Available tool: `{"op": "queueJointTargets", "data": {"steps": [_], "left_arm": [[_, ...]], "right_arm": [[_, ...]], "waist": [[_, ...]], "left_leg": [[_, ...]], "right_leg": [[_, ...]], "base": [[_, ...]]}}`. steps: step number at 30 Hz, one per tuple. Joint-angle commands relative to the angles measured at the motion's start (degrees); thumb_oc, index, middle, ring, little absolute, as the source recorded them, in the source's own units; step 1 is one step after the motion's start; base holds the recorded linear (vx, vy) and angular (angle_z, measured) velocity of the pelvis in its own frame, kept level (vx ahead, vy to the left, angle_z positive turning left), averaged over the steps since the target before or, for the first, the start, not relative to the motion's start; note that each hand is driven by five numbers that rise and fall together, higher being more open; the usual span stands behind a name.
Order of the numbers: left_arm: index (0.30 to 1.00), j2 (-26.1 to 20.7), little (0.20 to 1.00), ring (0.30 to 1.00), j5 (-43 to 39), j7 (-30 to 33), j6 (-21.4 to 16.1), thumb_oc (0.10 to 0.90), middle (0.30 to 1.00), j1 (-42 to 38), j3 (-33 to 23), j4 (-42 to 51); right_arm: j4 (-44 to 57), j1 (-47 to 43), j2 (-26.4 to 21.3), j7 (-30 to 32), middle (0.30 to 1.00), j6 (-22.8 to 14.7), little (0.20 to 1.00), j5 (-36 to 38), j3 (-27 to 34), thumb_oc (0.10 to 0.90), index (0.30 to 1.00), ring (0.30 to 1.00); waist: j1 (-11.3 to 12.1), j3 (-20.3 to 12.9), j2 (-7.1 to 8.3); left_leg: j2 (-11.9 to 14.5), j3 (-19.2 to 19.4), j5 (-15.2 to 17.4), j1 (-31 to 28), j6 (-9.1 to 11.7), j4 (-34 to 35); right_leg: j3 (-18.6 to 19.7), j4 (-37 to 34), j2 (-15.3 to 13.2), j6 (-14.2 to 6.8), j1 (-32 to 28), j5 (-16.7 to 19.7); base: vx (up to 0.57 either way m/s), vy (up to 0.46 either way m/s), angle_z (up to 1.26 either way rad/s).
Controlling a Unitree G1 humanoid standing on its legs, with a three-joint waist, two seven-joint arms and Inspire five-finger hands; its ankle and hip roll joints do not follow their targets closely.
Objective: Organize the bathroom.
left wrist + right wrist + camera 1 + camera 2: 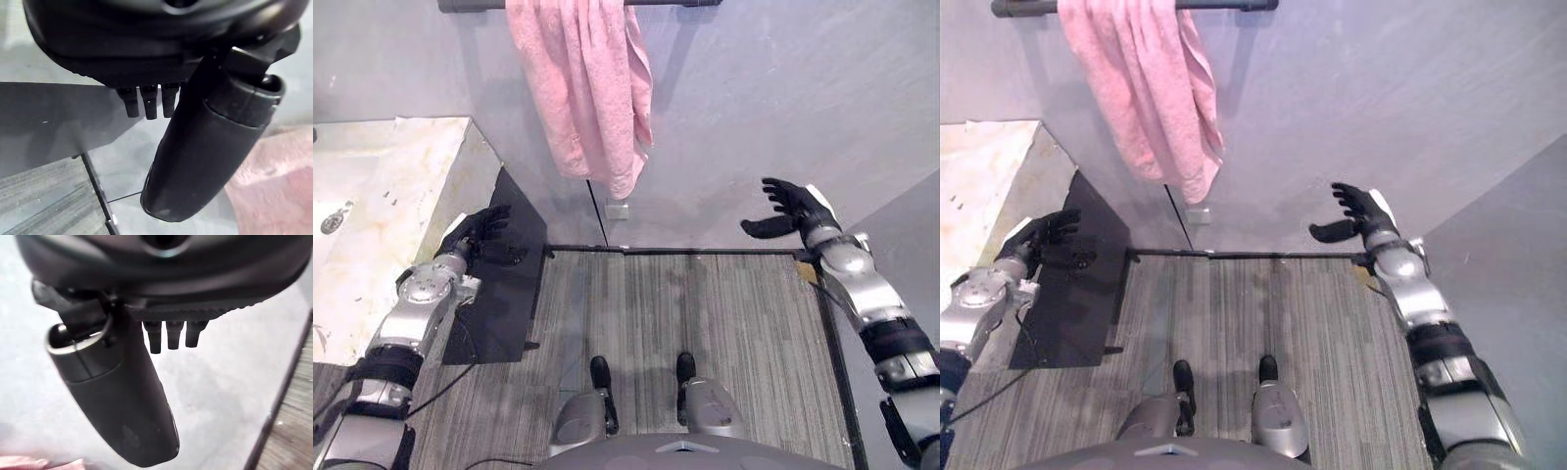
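Above and between the two raised arms, a pink towel (588,88) hangs in loose folds over a dark rail (470,5) fixed to the grey wall (803,88), its lower end dangling up and to the right of the left robot hand (478,231) and well apart from it. That left robot hand is held up in front of a black side panel (514,284) of the vanity, fingers relaxed and spread with nothing in them (its wrist view shows straight fingertips and the thumb standing free, with pink cloth off to one side). A pale marble surface (386,196) with a sink drain (332,222) lies just left of it. Well off to the other side, the right robot hand (790,210) hovers before the bare wall, fingers extended, thumb out, holding nothing. Grey striped floor (705,323) lies below both hands.
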State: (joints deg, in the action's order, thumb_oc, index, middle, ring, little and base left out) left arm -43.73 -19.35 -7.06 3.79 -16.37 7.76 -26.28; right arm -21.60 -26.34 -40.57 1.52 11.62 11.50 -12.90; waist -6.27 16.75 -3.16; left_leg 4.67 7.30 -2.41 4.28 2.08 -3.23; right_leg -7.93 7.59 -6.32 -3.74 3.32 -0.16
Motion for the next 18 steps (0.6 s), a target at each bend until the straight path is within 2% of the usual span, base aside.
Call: {"op": "queueJointTargets", "data": {"steps": [1, 6, 10, 13, 18], "left_arm": [[0.900, -4.2, 0.900, 0.900, 0.2, 0.6, -5.3, 0.800, 0.900, -5.7, -1.8, 4.4], [0.900, -5.0, 0.900, 0.900, -2.4, 4.9, -11.0, 0.800, 0.900, -12.6, -2.2, 4.5], [0.900, -5.0, 0.900, 0.900, -1.8, 7.0, -16.3, 0.800, 0.900, -16.3, -1.6, 3.2], [0.900, -4.7, 0.900, 0.900, -3.4, 7.1, -17.5, 0.800, 0.900, -19.9, -0.8, 3.9], [0.900, -4.5, 0.900, 0.900, -6.3, 5.7, -15.8, 0.800, 0.900, -23.0, 0.0, 7.6]], "right_arm": [[2.4, -8.5, 0.2, 2.5, 0.900, -4.4, 0.900, -3.5, -1.1, 0.800, 0.900, 0.900], [2.6, -19.5, 1.9, 3.9, 0.900, -4.6, 0.900, -5.5, -7.4, 0.800, 0.900, 0.900], [3.3, -25.8, 3.2, 6.1, 0.900, -1.6, 0.900, -6.9, -11.5, 0.800, 0.900, 0.900], [3.3, -29.8, 3.9, 7.5, 0.900, 1.3, 0.900, -8.2, -13.7, 0.800, 0.900, 0.900], [4.0, -33.0, 3.7, 9.7, 0.900, 4.9, 0.900, -9.7, -14.9, 0.800, 0.900, 0.900]], "waist": [[0.8, -2.5, 0.34], [1.9, -3.6, 0.40], [2.4, -4.9, 0.88], [2.6, -5.7, 1.08], [2.3, -6.0, 1.23]], "left_leg": [[4.3, 3.9, 7.8, -0.9, 1.4, -9.1], [5.3, 4.4, 7.0, -1.5, 2.2, -8.2], [6.4, 4.9, 6.0, -1.8, 2.9, -7.6], [7.2, 5.9, 5.3, -1.8, 3.5, -7.4], [7.8, 7.2, 4.8, -2.2, 3.9, -6.7]], "right_leg": [[2.6, 0.5, -2.6, -3.0, 2.4, -3.3], [2.5, -0.9, -2.6, -2.8, 1.3, -3.1], [1.7, -1.1, -2.2, -2.4, 0.4, -3.5], [0.8, -0.8, -1.9, -2.1, 0.0, -4.1], [0.4, -0.8, -2.0, -2.4, -0.1, -4.2]], "base": [[0.03, -0.001, 0.03], [0.04, -0.036, 0.08], [0.07, -0.064, 0.17], [0.07, -0.054, 0.19], [0.02, -0.012, 0.27]]}}
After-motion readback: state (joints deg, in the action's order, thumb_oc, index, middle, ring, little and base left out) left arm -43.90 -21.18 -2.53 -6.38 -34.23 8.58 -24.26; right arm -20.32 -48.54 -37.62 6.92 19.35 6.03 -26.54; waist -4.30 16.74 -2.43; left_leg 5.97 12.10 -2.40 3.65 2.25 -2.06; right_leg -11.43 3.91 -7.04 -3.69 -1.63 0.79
